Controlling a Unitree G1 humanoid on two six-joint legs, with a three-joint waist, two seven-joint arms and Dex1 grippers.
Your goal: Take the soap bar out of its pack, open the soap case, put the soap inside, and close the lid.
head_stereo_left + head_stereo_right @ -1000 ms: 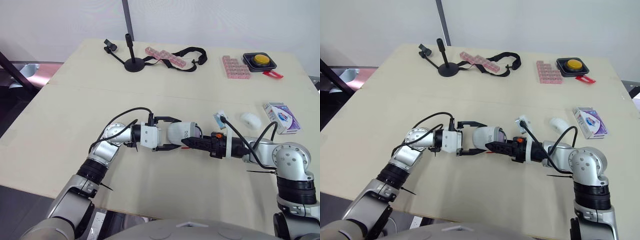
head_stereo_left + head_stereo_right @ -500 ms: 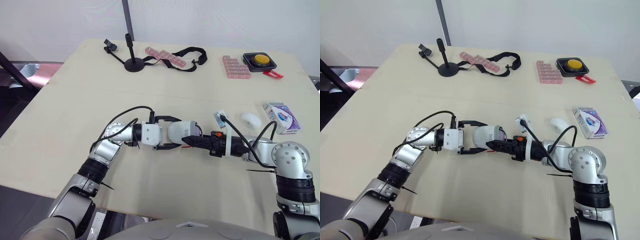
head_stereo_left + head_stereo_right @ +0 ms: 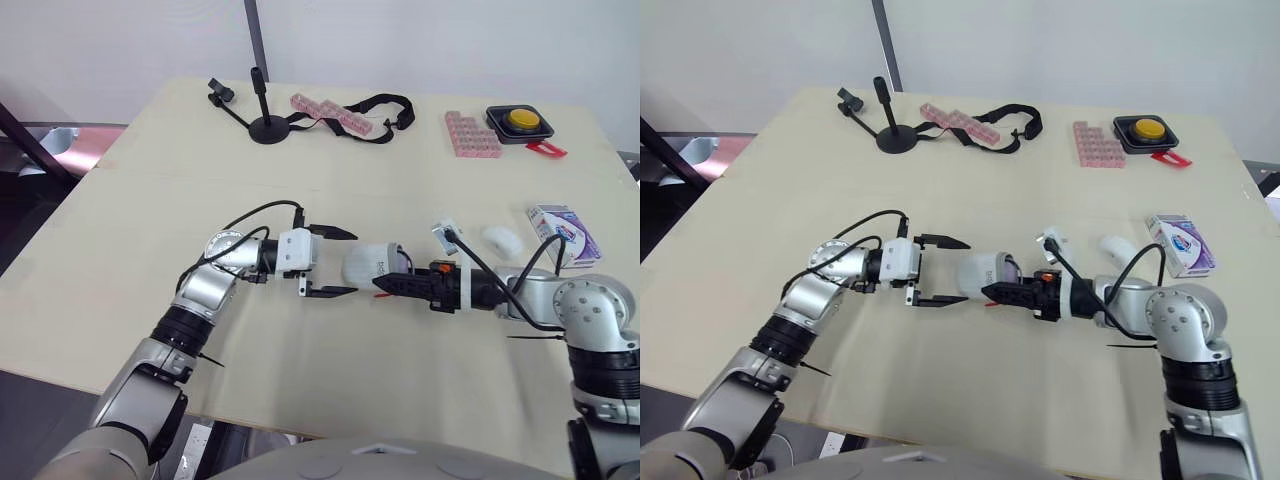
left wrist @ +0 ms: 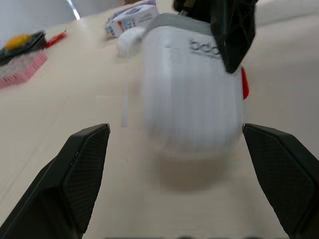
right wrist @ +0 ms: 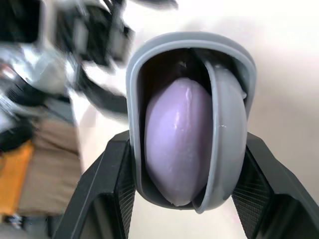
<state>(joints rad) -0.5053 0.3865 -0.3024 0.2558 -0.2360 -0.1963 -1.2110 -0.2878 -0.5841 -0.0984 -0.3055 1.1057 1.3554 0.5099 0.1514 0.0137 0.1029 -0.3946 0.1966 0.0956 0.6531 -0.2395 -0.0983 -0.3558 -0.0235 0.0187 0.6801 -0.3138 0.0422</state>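
Observation:
The white and grey soap case (image 3: 372,268) is held on its side above mid table, with my right gripper (image 3: 390,281) shut on it from the right. In the right wrist view the purple soap bar (image 5: 174,134) sits inside the case (image 5: 227,139), whose lid stands ajar; a black finger (image 5: 107,189) presses on each side. My left gripper (image 3: 346,262) is open around the left end of the case, its fingertips (image 4: 87,164) apart from the case (image 4: 189,94). The soap pack (image 3: 563,233) lies at the right edge.
A small white object (image 3: 500,238) lies beside the pack. At the back stand a black stand (image 3: 265,122), pink pill boxes (image 3: 330,112) with a black strap, a pink block (image 3: 472,135) and a yellow button (image 3: 518,121).
My left gripper has barely moved and still straddles the left end of the soap case. The right gripper has carried the case slightly to the right.

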